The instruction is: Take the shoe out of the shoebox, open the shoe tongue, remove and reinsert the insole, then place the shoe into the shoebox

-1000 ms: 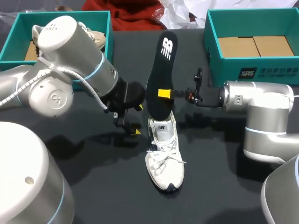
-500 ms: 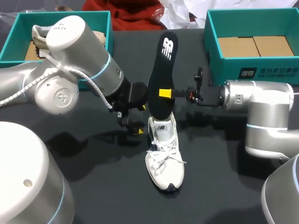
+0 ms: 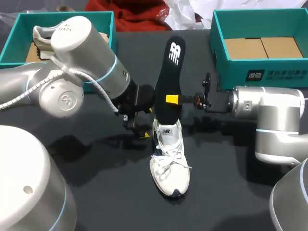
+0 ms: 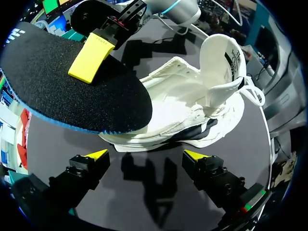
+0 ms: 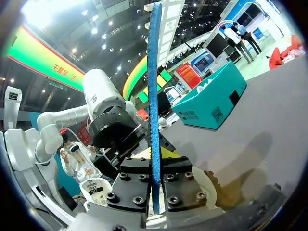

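A white sneaker (image 3: 169,161) lies on the dark table, toe toward the front edge. A black insole (image 3: 169,79) stands upright over its heel opening, lower end at the opening. My right gripper (image 3: 173,99) is shut on the insole's middle from the right. In the right wrist view the insole's blue edge (image 5: 154,86) runs up between my right gripper (image 5: 155,175). My left gripper (image 3: 142,126) is open just left of the heel. In the left wrist view, my left gripper (image 4: 147,155) faces the sneaker (image 4: 197,108) side on, with the insole (image 4: 67,91) over its heel.
A teal shoebox (image 3: 10,41) at the back left holds another shoe (image 3: 43,34). A second teal shoebox (image 3: 219,53) with a cardboard floor stands at the back right. Red cloth (image 3: 139,17) and white paper (image 3: 187,14) lie at the far edge.
My left arm has moved right, bringing its open gripper close to the sneaker's heel. The insole has shifted slightly right in the right gripper.
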